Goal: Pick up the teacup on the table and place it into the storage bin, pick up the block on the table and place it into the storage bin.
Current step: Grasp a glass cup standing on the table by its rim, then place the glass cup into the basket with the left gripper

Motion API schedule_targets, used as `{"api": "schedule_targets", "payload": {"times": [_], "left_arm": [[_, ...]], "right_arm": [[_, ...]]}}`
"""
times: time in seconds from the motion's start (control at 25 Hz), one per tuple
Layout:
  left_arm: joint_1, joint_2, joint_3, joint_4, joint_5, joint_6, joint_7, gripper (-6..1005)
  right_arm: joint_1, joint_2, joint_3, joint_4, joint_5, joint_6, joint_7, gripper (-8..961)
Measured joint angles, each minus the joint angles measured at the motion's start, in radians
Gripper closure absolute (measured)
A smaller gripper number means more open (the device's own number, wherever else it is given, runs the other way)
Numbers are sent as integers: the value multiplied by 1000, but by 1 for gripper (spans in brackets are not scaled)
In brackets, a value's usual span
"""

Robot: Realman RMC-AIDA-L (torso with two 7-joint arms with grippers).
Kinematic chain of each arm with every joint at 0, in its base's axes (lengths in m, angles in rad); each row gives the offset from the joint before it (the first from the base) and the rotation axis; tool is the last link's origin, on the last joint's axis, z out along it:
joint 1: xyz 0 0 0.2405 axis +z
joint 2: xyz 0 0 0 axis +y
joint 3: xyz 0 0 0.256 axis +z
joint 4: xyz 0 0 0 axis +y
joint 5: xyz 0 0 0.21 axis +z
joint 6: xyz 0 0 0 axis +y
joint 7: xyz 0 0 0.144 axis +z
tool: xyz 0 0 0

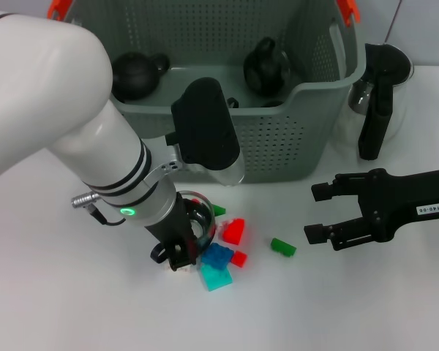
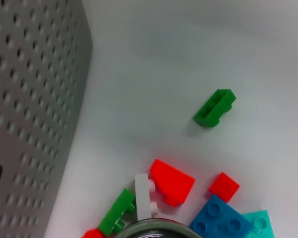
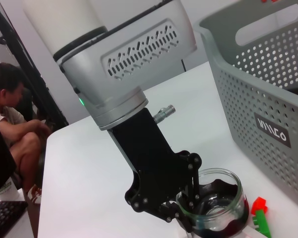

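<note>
A clear glass teacup with a black wavy-edged band around its lower part sits among loose blocks in front of the storage bin. My left gripper is shut on its rim; the right wrist view shows one finger inside the teacup and the left gripper clamping its wall. I cannot tell whether the teacup touches the table. Beside it lie a red block, a blue block, a teal block and a green block set apart. My right gripper hovers open to the right.
The storage bin holds two dark round teapots. A glass kettle with a black handle stands right of the bin. The left wrist view shows the green block and the red block. A person sits beyond the table.
</note>
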Motion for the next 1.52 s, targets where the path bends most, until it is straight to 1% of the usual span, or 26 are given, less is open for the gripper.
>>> {"api": "schedule_targets", "payload": {"times": [0.16, 0.36, 0.48, 0.72, 0.84, 0.92, 1.0, 1.16, 1.24, 1.28, 1.4, 1.52], "left_arm": [[0, 0, -14, 37, -2, 27, -2, 950], [7, 0, -80, 132, -35, 126, -4, 950], [10, 0, -131, 184, -88, 206, -2, 950], [6, 1, -271, 257, -288, 389, 11, 951], [0, 2, -346, 297, -367, 436, 13, 951], [-8, 4, -405, 326, -399, 445, 16, 951], [-28, 5, -483, 352, -420, 436, 27, 951], [-103, 10, -642, 345, -436, 401, 65, 950], [-142, 20, -689, 314, -432, 370, 77, 950], [-165, 36, -704, 279, -428, 334, 79, 950], [-208, 86, -707, 168, -420, 223, 76, 950], [-258, 146, -708, 6, -416, 99, 74, 950]], "right_arm": [[0, 0, 0, 0, 0, 1, -1, 12], [0, 0, 0, 0, 0, -2, -1, 11], [-2, -2, 0, -1, 0, -5, -2, 11], [-4, -7, -6, -1, 0, -11, -2, 12], [-5, -8, -8, -1, -5, -21, -2, 11], [-5, -9, -11, -1, -6, -25, -4, 11], [-4, -10, -14, -1, -6, -27, -8, 11], [1, -11, -22, -2, -6, -28, -15, 12], [3, -11, -26, -2, -7, -29, -20, 12], [4, -11, -28, -2, -7, -29, -22, 12], [3, -11, -31, -3, -8, -33, -24, 12], [0, -13, -32, -6, -8, -41, -25, 12]]}}
